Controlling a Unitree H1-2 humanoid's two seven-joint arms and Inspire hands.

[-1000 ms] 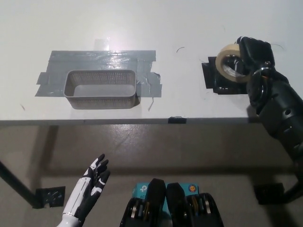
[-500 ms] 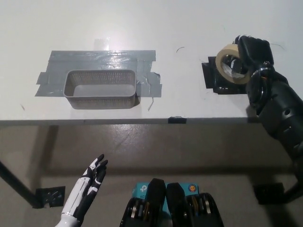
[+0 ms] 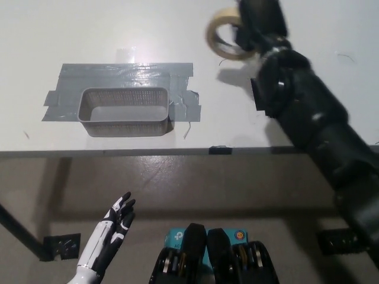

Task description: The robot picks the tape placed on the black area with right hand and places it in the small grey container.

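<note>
Beige tape point(image 3: 227, 34) in right robot hand point(image 3: 259, 25), above table point(image 3: 71, 29)

Black right hand point(image 3: 257, 26) at the far right closed on a beige ring-shaped roll of tape point(image 3: 224, 34) above the white counter point(image 3: 177, 35), small grey mesh container point(image 3: 125, 111) at left on grey tape strips point(image 3: 127, 74), white left hand point(image 3: 115, 228) open, near left below the counter edge

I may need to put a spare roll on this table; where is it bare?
Bare: the white table above the grey container, and between its grey patch and the black area. Crowded: the right side, where the right hand carries the tape. Left hand rests below the table.
</note>
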